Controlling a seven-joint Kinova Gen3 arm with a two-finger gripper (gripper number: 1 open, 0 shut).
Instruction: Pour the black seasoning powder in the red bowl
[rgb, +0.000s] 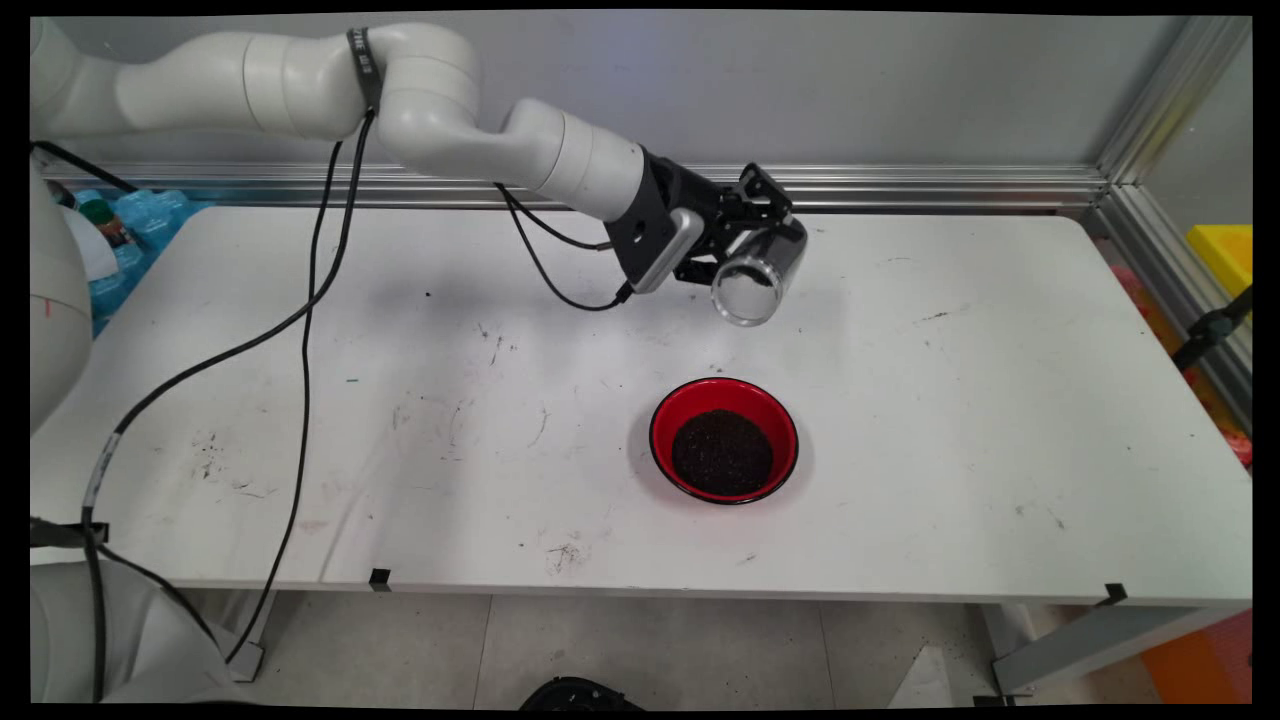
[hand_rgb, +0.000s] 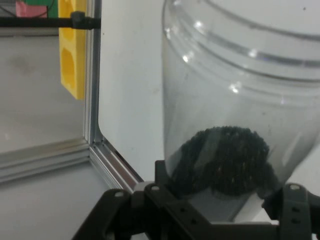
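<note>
My gripper (rgb: 757, 228) is shut on a clear plastic jar (rgb: 757, 272) and holds it tipped over in the air, mouth toward the camera and slightly down. In the hand view the jar (hand_rgb: 240, 100) fills the right side, with a small heap of dark grains (hand_rgb: 225, 162) resting inside near its closed end, between my fingers (hand_rgb: 162, 177). Below and in front of the jar, a red bowl (rgb: 665, 425) sits on the white table (rgb: 1000, 400), holding a mound of the same dark grains (rgb: 722, 452).
Black cables (rgb: 305, 330) hang from the arm down across the table's left half. An aluminium rail (rgb: 900, 185) runs along the back edge and the right side. A yellow block (rgb: 1225, 255) stands beyond the right rail, and blue packages (rgb: 140, 220) lie past the left end.
</note>
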